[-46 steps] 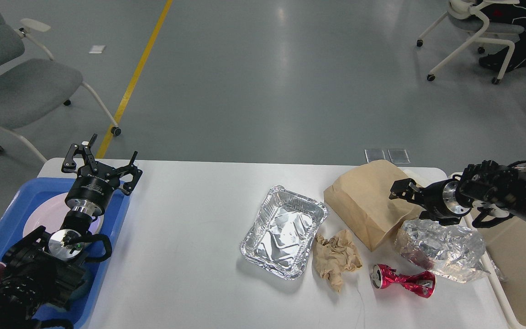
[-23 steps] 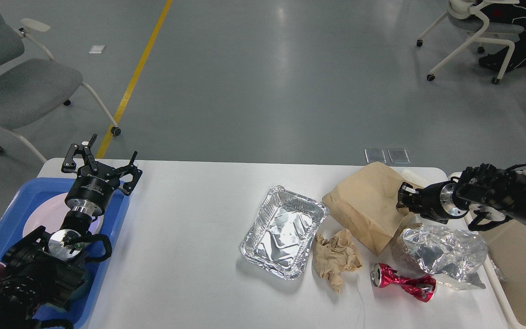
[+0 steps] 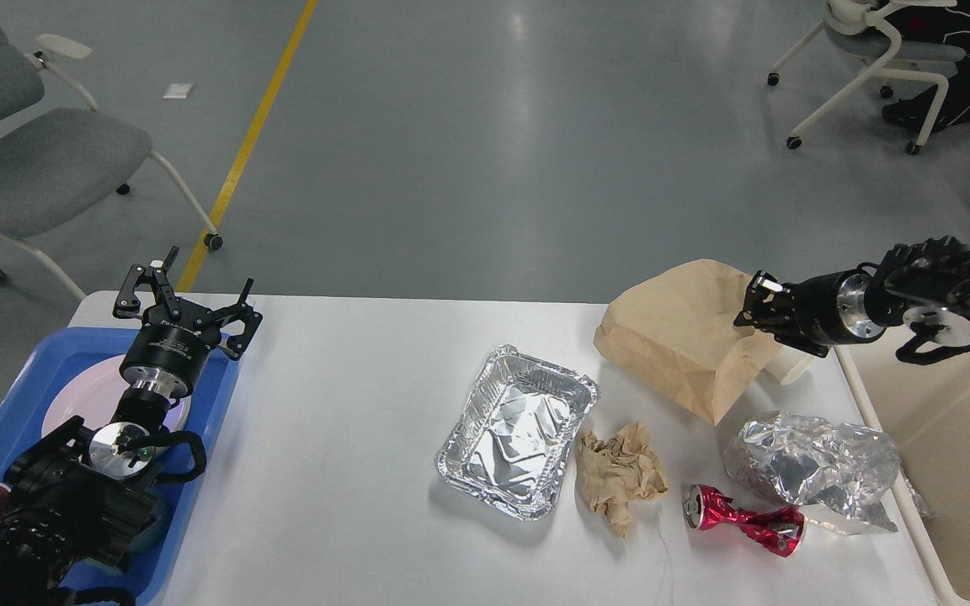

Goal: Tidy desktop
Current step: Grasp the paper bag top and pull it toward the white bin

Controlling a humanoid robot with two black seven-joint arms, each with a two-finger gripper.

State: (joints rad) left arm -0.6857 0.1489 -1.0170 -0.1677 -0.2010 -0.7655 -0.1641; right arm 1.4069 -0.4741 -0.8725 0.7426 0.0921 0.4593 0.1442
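A: How many items are lying on the desktop (image 3: 350, 404)?

B: Five: one foil tray (image 3: 519, 442), one crumpled napkin (image 3: 620, 475), one crushed red can (image 3: 742, 520), one foil wad (image 3: 813, 459) and one white cup.

A: And the bag?

B: The right gripper (image 3: 753, 305) is pinching its edge, holding it lifted above the table's far right.

A: The other?

B: The left gripper (image 3: 186, 299) is hovering with jaws spread wide over the blue tray (image 3: 224, 396).

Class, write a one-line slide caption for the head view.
Right gripper lifts a brown paper bag off the white desktop, beside a foil tray.
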